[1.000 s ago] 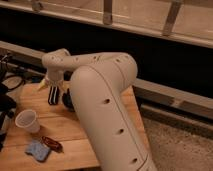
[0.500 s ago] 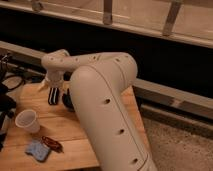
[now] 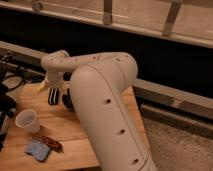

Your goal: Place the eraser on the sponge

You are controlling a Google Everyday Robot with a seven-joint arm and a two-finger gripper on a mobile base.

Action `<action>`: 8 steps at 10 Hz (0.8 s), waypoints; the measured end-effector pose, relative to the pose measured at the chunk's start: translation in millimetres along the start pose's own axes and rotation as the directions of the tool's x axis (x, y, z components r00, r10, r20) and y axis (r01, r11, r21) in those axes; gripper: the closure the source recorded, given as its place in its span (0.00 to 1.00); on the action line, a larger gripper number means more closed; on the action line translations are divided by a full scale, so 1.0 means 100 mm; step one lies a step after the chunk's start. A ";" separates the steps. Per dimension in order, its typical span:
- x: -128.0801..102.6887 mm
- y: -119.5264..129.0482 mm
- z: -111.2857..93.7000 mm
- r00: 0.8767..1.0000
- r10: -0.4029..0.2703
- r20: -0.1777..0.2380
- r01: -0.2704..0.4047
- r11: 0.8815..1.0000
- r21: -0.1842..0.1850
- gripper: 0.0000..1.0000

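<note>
**Arm holds its pose, gripper well away from the sponge**

Nothing shows as changed. Against the frames half a second and a second back, the gripper hangs at the same spot, pointing down over the table, and every object lies as it did. For the task that reads as a pause, not progress.

The gripper is open.

The sponge lies well apart from the gripper, toward the camera, with the cup between the two. A small reddish piece lies at the sponge's edge, seemingly beside it rather than on top. It may be the eraser, but that is unsure. A dark thing sits just beside the gripper, half hidden by the arm.
</note>
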 end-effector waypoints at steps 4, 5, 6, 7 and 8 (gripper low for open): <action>-0.11 0.08 -0.05 0.998 -0.050 0.035 0.050 0.999 -0.006 0.12; -0.20 0.16 -0.09 0.996 -0.070 0.054 0.070 0.998 0.001 0.12; -0.35 0.31 -0.16 0.992 -0.094 0.087 0.094 0.996 0.003 0.12; -0.46 0.36 -0.21 0.987 -0.107 0.122 0.108 0.994 -0.002 0.12; -0.51 0.38 -0.24 0.982 -0.111 0.155 0.116 0.993 -0.022 0.12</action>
